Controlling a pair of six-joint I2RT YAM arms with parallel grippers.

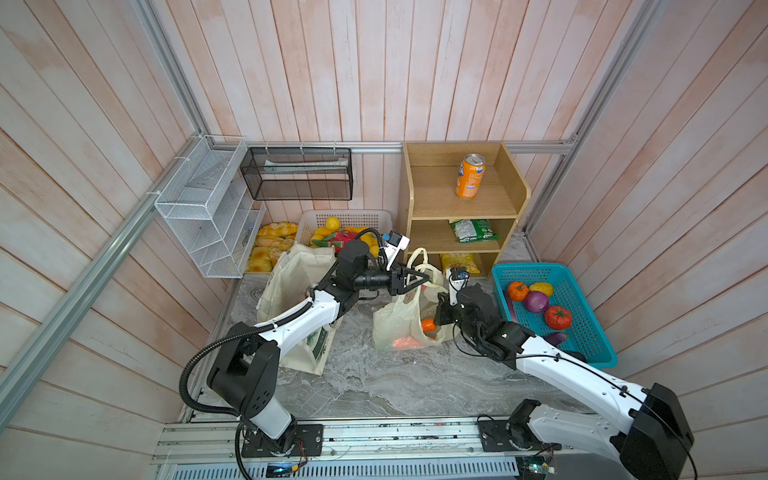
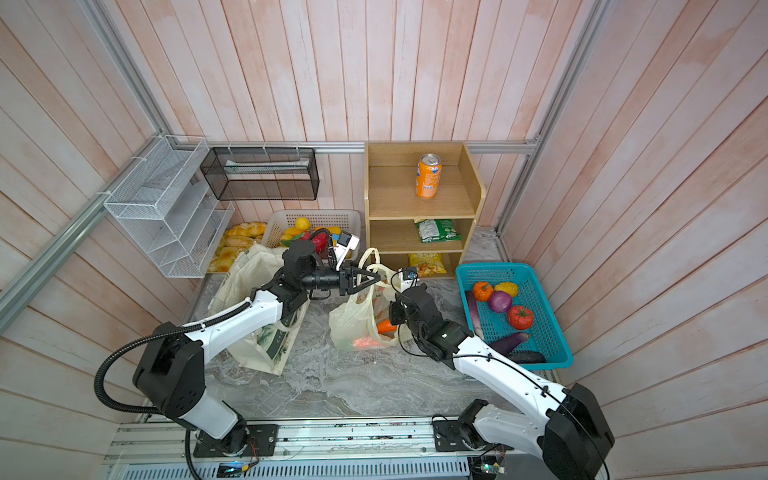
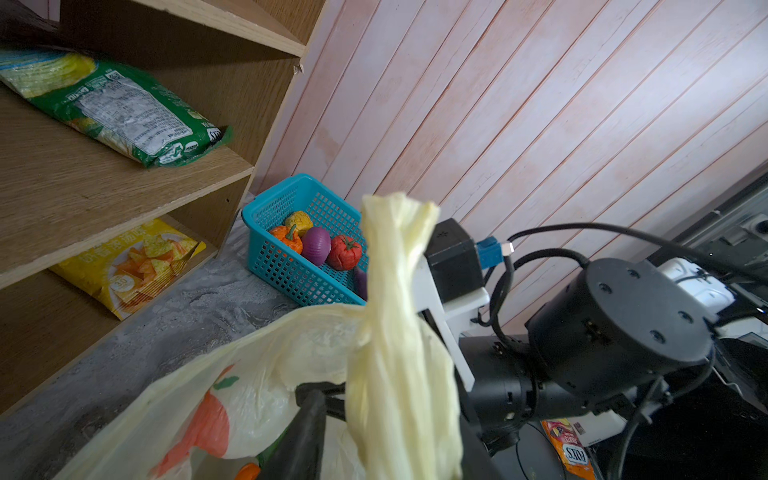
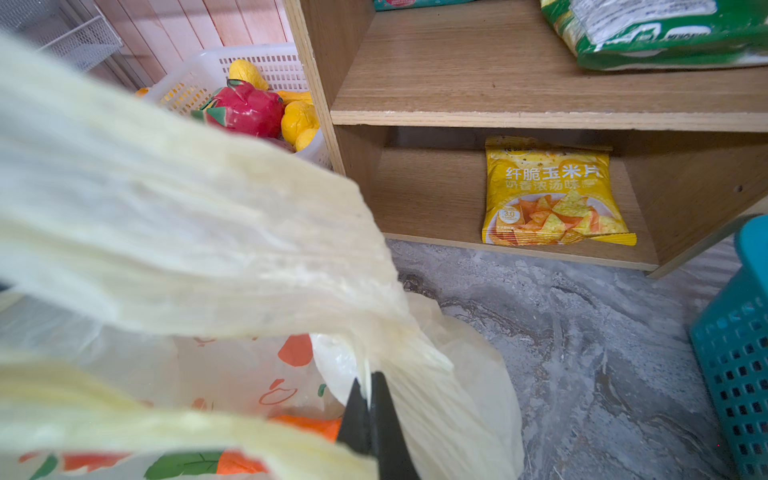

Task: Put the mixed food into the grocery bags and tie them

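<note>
The pale-yellow plastic bag (image 1: 390, 320) (image 2: 347, 324) printed with oranges stands mid-table with orange toy carrots (image 1: 429, 325) (image 2: 386, 326) inside. One twisted handle (image 3: 395, 291) runs upright between the spread fingers of my left gripper (image 1: 417, 280) (image 3: 386, 436), which is open; a gap shows beside one finger (image 3: 299, 436). My right gripper (image 1: 440, 311) (image 4: 368, 386) is shut, pinching the bag's film where the other handle (image 4: 208, 249) starts. The cream canvas tote (image 1: 291, 274) (image 2: 245, 274) stands to the left, partly hidden under my left arm.
A wooden shelf (image 1: 457, 208) behind the bag holds an orange can (image 1: 469, 176), a green packet (image 1: 473, 230) and a yellow chip packet (image 4: 552, 195). A blue basket (image 1: 528, 266) of toy vegetables sits right. A white basket (image 1: 345, 212) of fruit and bread (image 1: 270, 245) sit at the back left.
</note>
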